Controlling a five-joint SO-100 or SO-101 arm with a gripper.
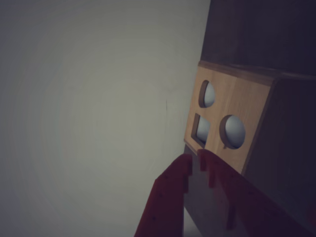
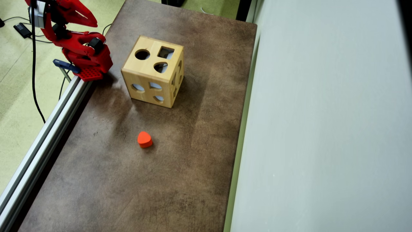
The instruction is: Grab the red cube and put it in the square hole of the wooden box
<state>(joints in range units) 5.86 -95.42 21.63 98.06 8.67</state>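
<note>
Red block (image 2: 144, 139) lies alone on the bench (image 2: 180, 180), rounded-triangular from above rather than square. It sits well apart from the tool (image 1: 194, 159), below the box (image 2: 154, 75) toward the bottom of the overhead view; nothing touches it. Box stands upright beside the arm (image 2: 75, 38), its top bearing a round, a square (image 2: 165, 52) and a half-round opening.

Wrist view: tool tips nearly meet, nothing between them; clenched and empty, pointing at a box face with cut-outs.

Bench surface: dark brown, mottled, worn. An aluminium rail (image 2: 48, 129) runs along the arm's edge; beyond it a pale green floor (image 2: 13, 96) with cables. A grey wall (image 2: 322, 129) borders the opposite edge.
</note>
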